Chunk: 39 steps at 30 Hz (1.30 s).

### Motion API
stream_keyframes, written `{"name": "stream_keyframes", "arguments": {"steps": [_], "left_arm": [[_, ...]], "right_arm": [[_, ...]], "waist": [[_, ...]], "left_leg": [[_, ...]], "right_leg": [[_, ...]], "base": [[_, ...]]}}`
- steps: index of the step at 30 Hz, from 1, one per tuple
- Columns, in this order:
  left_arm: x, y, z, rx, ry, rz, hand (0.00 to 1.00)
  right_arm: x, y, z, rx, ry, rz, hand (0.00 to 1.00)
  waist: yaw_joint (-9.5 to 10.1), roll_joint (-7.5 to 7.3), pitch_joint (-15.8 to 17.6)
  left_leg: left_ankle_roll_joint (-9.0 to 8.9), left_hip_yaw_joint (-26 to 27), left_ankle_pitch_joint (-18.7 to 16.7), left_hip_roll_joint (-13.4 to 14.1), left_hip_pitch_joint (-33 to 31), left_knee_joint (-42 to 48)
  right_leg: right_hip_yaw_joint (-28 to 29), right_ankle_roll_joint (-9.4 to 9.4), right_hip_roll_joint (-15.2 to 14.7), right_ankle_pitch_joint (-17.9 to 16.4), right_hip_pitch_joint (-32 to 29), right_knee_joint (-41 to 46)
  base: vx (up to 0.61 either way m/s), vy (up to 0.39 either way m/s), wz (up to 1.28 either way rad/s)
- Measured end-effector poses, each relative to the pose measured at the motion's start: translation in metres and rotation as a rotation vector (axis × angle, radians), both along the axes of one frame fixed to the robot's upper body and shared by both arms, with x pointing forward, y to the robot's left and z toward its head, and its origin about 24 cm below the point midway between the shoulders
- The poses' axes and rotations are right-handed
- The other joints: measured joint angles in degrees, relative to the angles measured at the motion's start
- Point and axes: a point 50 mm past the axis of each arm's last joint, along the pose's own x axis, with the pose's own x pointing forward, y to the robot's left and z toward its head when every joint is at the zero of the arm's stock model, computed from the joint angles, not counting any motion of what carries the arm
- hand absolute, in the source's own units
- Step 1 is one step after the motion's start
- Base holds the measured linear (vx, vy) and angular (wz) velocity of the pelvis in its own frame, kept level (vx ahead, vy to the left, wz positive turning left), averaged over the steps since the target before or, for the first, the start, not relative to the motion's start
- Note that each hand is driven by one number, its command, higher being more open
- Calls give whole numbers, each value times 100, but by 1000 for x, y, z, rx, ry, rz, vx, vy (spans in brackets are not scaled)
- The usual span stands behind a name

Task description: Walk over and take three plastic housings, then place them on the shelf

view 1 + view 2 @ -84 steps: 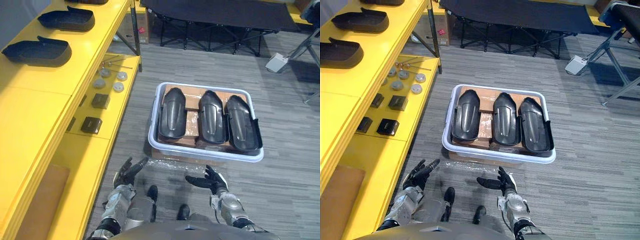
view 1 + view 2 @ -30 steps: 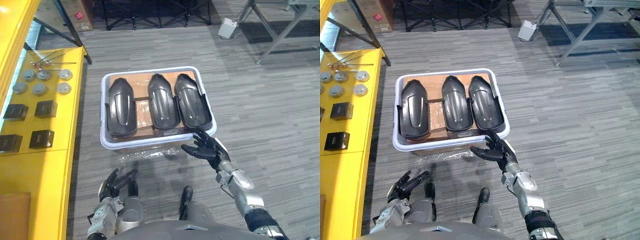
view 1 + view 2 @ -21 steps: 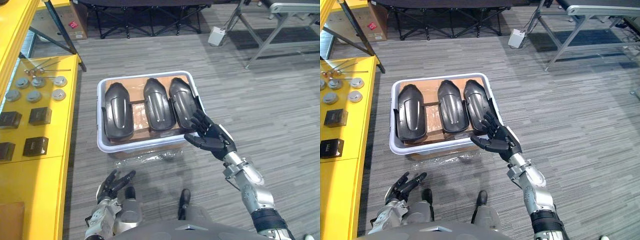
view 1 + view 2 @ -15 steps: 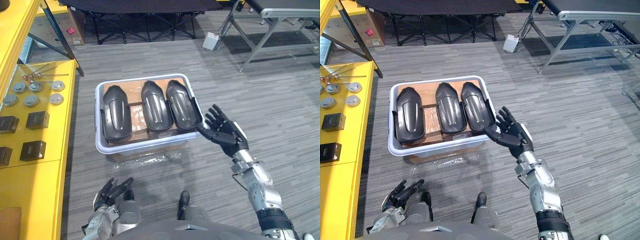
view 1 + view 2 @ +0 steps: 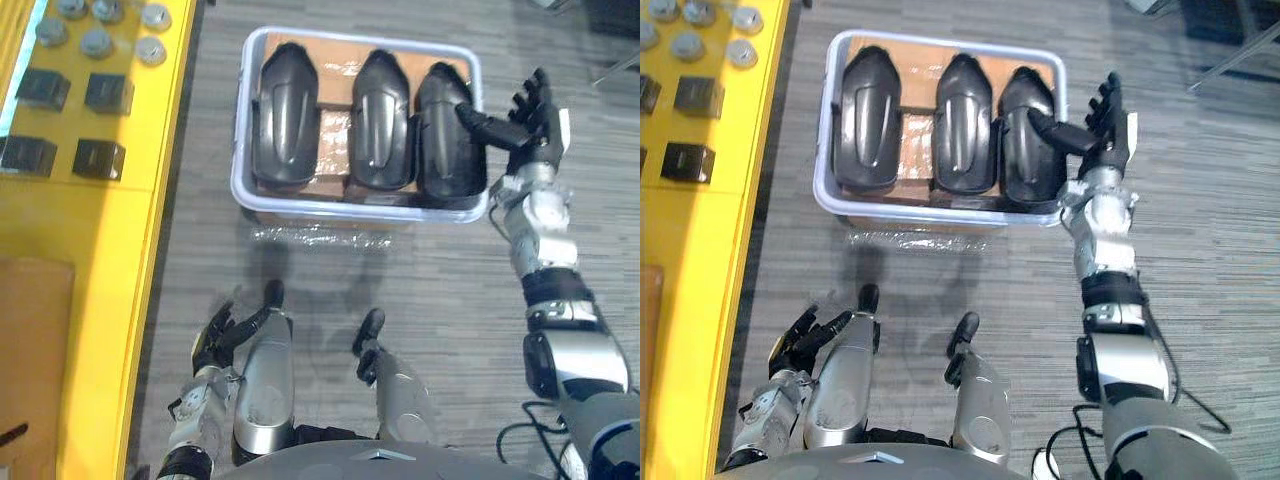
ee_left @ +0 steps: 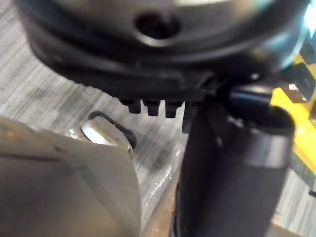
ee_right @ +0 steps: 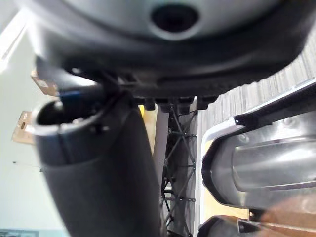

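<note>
Three black plastic housings lie side by side in a white bin (image 5: 340, 212) on the floor: a left one (image 5: 290, 120), a middle one (image 5: 382, 120) and a right one (image 5: 445, 140). My right hand (image 5: 535, 120) is held open at the bin's right rim, fingers spread upward and the thumb stretched over the right housing's upper end. In the right wrist view that housing (image 7: 266, 168) shows just past the thumb (image 7: 98, 173). My left hand (image 5: 225, 335) hangs low at my left side, open and holding nothing.
A yellow shelf (image 5: 60, 260) runs along the left. On it are small black boxes (image 5: 100, 158), round metal parts (image 5: 95, 40) and a brown board (image 5: 30, 350). Clear plastic film (image 5: 320, 236) lies on the grey floor just in front of the bin.
The camera has tipped down and closer to the bin. My right hand has swung up to the bin's right rim, its thumb now over the right housing. The left hand stays low.
</note>
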Motion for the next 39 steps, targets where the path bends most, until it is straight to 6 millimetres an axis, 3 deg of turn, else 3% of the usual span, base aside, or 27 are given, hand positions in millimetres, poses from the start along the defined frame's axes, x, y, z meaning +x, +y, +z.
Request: {"name": "stream_keyframes", "arguments": {"steps": [4, 8, 10, 16, 19, 24, 33, 37, 38, 39], "left_arm": [[10, -5, 3, -25, -34, 4, 100], [11, -9, 2, -62, -41, 22, 100], [11, -10, 2, -59, -50, 25, 100], [12, -11, 3, -92, -92, 29, 100], [12, -10, 4, -97, -103, 31, 100], [13, -10, 5, -92, -118, 31, 100], [14, -9, 7, -110, -130, 54, 100], [15, -8, 8, -119, -139, 69, 100], [16, -6, 9, -119, -144, 76, 100], [16, -6, 10, -119, -147, 81, 100]], "right_arm": [[4, -16, 12, -20, 20, -90, 100], [6, -21, 13, -3, 46, -173, 100], [5, -25, 17, -1, 33, -207, 100], [-1, -40, 59, -24, -80, -286, 100], [-2, -41, 64, -37, -94, -275, 100], [2, -37, 59, -63, -42, -200, 100], [11, -23, -3, -88, 276, -49, 100], [12, -20, -12, -113, 340, -43, 100], [12, -20, -12, -131, 349, -48, 0], [12, -20, -12, -133, 350, -47, 0]], "waist": [[129, 127, 229], [236, 130, 274], [231, 142, 281], [209, 151, 292], [159, 150, 294], [122, 147, 297], [196, 98, 323], [226, 53, 345], [243, 9, 364], [250, -13, 375]], "left_leg": [[-5, -148, 2, 5, -286, 177], [-16, -169, 10, 20, -506, 238], [-17, -188, 9, 22, -506, 239], [-30, -89, 5, 98, -515, 242], [-38, -64, 0, 152, -510, 258], [-96, -22, -45, 281, -474, 342], [-162, -51, -81, 446, -472, 346], [-188, -128, -66, 453, -533, 337], [-188, -146, -66, 462, -555, 340], [-189, -159, -66, 467, -568, 342]], "right_leg": [[-135, -53, -60, -140, -260, 333], [-146, -85, -102, -273, -567, 622], [-183, -95, -122, -332, -585, 701], [-136, -128, -142, -406, -719, 846], [-121, -154, -108, -424, -747, 883], [-118, -186, -13, -445, -742, 911], [-202, -230, 124, -512, -745, 874], [-321, -245, 132, -531, -740, 852], [-364, -245, 137, -530, -736, 835], [-384, -246, 141, -530, -735, 825]], "base": [[13, 6, 14], [20, -9, 2], [30, -19, 5], [0, -4, -7], [9, -21, -10], [12, -28, -11], [15, -30, -4], [43, -20, 8], [48, -16, 6], [55, -18, 6]]}}
